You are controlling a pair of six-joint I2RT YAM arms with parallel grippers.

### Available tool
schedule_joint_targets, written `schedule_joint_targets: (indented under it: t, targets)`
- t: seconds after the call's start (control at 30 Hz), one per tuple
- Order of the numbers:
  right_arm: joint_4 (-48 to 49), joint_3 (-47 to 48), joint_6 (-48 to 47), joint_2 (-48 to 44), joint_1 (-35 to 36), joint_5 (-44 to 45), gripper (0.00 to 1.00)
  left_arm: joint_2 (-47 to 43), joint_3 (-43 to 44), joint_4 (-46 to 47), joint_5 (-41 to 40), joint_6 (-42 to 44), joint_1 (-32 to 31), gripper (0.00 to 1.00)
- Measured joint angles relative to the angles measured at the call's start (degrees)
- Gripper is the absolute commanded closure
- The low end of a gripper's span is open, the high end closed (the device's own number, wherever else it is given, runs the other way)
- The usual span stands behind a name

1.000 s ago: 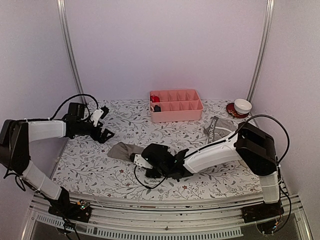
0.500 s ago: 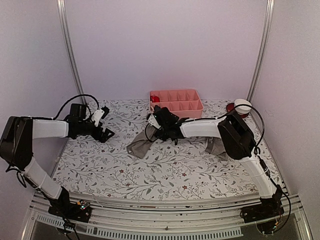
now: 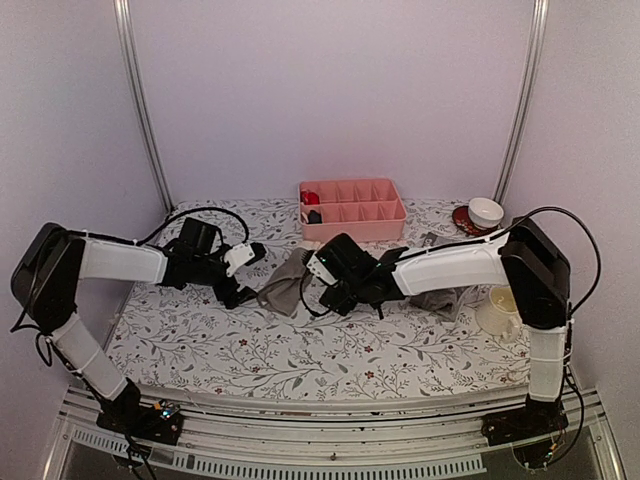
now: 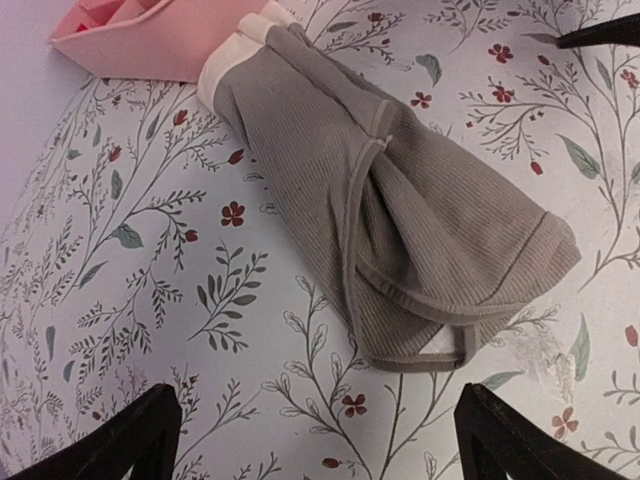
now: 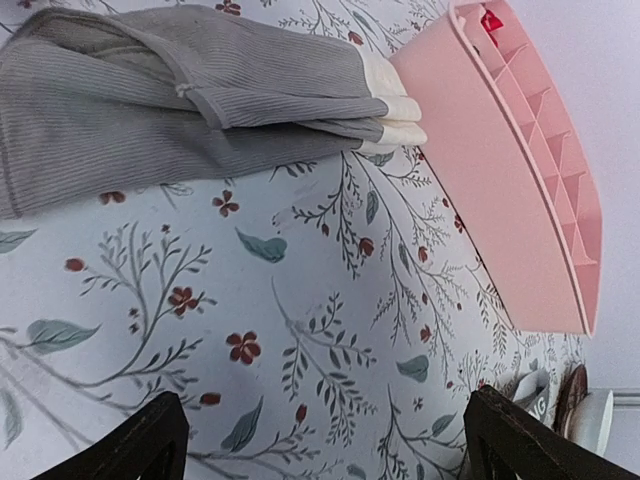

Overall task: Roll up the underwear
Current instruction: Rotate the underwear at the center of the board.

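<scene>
Two garments need rolling, and judging by how they lie, neither roll has begun. The briefs [image 4: 400, 230] lie on the surface near its middle, a little toward the far edge. Their pale waistband points at the left end of the pink tray [image 3: 355, 232] and sits just beside it; whether they touch I cannot tell. They look loosely folded lengthwise into a long, lumpy bundle. The ribbed grey cloth overlaps itself in soft pleats, the stitched leg hems curve across the top, and the end away from the waistband is broader and rounded. It is a gathered heap, not a tight cylinder, so it probably has to be flattened or straightened before it can be rolled. The boxer-briefs [image 3: 447, 300] lie toward the right edge. They are mostly hidden under the right arm, and only a crumpled grey patch shows, so their shape is hard to judge. They look untouched. The left tool [image 4: 320, 440] hovers over bare surface just left of the broad end of the briefs with its fingers spread wide, holding nothing. The right tool [image 5: 320, 440] hovers over bare surface next to the briefs on the tray side, equally wide apart and empty. By my estimate, the whole job is left to do.
</scene>
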Motion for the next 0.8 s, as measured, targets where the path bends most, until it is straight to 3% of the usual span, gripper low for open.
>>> schedule_joint_targets:
  t: [0.2,0.4,0.57,0.8]
  targets:
    - [-0.4,-10.8,8.7,-12.9,4.0,-1.4,0.01,8.5,5.5,2.0,-9.5,-0.5,-1.6,0.03]
    - [1.9,-15.7,11.3,-14.3,4.8,-3.2,0.01,13.4,8.4,3.1,-16.9,0.0,-4.3,0.03]
    - [7.3,-20.9,7.6,-14.7,5.6,-4.8,0.01,14.0,8.1,3.3,-18.0,0.8,-8.8,0.03]
    - [17.3,-27.1,-4.5,-16.2,9.2,-9.2,0.0,8.6,2.2,2.1,-13.8,1.9,-14.4,0.02]
